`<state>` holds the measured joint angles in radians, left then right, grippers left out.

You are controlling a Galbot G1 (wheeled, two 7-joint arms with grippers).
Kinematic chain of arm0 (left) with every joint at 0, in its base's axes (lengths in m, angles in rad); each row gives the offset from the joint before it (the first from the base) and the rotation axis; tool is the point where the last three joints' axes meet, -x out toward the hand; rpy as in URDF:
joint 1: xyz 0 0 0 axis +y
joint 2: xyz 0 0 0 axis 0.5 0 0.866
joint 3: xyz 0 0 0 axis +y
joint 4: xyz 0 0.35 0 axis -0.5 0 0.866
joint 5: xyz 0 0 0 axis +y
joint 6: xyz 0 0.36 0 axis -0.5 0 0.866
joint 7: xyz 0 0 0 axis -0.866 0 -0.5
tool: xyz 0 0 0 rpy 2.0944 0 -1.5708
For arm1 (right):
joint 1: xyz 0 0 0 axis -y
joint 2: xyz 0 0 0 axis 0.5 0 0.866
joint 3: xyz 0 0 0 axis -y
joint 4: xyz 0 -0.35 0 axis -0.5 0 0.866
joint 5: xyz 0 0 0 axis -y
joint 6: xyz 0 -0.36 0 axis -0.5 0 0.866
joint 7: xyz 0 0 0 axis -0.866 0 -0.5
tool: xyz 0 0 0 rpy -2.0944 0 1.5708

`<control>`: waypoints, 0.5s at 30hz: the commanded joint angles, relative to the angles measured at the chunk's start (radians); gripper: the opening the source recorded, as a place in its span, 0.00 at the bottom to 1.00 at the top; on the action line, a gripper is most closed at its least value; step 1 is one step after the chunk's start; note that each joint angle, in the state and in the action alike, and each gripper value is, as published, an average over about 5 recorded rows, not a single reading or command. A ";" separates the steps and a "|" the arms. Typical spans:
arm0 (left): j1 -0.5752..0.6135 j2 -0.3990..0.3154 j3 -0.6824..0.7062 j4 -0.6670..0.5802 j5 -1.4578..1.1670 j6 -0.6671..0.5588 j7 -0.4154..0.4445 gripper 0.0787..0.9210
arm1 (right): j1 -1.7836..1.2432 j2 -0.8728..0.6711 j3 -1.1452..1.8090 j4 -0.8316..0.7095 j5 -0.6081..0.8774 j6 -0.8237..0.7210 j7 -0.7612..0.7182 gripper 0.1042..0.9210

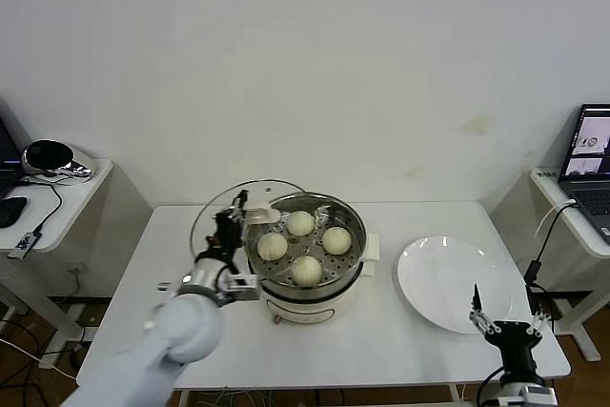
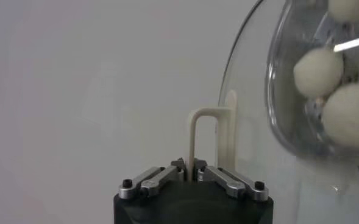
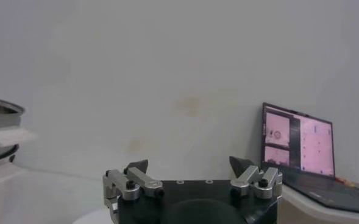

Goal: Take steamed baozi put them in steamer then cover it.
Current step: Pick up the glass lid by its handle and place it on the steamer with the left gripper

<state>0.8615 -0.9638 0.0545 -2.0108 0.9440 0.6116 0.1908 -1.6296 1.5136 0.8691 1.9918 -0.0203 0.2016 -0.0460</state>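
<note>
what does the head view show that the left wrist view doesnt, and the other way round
Only the head view shows the whole scene: the steamer on the white table, all four baozi in its tray, the bare white plate to its right, and the right gripper parked open at the table's near right corner.

Only the left wrist view shows the left gripper close up, its fingers shut on the cream handle of the lid.

Both show the glass lid held tilted beside the steamer, not yet covering it, and some buns.
</note>
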 commanded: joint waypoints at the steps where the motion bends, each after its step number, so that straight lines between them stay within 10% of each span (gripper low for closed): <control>1: -0.133 -0.209 0.178 0.135 0.270 0.060 0.107 0.08 | -0.001 0.007 -0.011 -0.005 -0.024 0.003 0.001 0.88; 15: -0.107 -0.317 0.160 0.252 0.333 0.039 0.087 0.08 | 0.003 -0.001 -0.018 -0.021 -0.028 0.014 0.002 0.88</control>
<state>0.7774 -1.1770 0.1757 -1.8473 1.1847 0.6461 0.2680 -1.6283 1.5121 0.8555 1.9755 -0.0403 0.2133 -0.0445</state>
